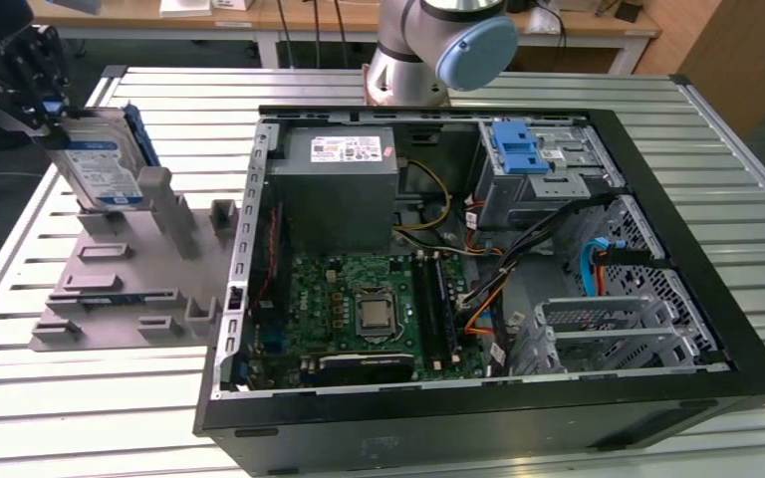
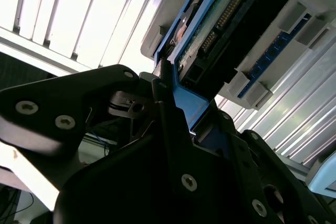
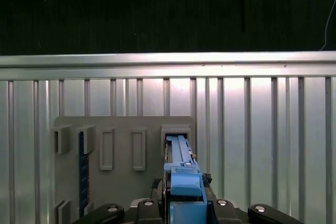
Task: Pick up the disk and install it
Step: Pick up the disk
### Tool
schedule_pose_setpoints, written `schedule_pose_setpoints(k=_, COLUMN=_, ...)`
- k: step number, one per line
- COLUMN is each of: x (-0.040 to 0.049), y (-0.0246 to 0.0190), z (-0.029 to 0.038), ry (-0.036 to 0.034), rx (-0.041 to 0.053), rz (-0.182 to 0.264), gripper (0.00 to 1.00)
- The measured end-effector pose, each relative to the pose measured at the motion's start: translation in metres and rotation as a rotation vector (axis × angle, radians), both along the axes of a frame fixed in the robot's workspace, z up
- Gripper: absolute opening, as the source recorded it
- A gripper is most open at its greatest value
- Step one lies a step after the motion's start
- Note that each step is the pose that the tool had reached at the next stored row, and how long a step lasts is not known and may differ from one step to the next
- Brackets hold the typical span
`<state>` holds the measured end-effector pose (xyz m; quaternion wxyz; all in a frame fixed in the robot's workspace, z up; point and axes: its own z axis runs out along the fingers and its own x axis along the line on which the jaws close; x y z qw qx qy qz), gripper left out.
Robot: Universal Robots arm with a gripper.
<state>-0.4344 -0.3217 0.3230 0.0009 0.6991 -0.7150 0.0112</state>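
The disk [image 1: 99, 165] is a silver drive with a white-and-blue label in a blue bracket. It stands on edge in a slot of the grey holder [image 1: 124, 299] at the exterior view's left. My gripper [image 1: 40, 92] is at its upper end, shut on the blue end handle. In the second wrist view the black fingers [image 2: 163, 109] clamp the blue handle of the disk [image 2: 207, 30]. The first wrist view looks down along the disk [image 3: 179, 157], from the gripper [image 3: 184, 205] to the holder's [image 3: 123, 187] slot.
An open black computer case [image 1: 648, 179] lies on the slatted metal table [image 1: 77, 418]. Inside it are a grey power-supply box [image 1: 336, 184], a green motherboard [image 1: 363, 309] and a metal drive bay with a blue latch [image 1: 518, 149]. The arm's base [image 1: 429, 50] stands behind the case.
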Motion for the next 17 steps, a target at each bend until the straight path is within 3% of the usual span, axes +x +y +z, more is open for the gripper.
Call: schedule_pose_setpoints(k=17, x=0.0, y=0.0, z=0.0046, ry=-0.0001, rx=0.0, rz=0.0, gripper=0.36)
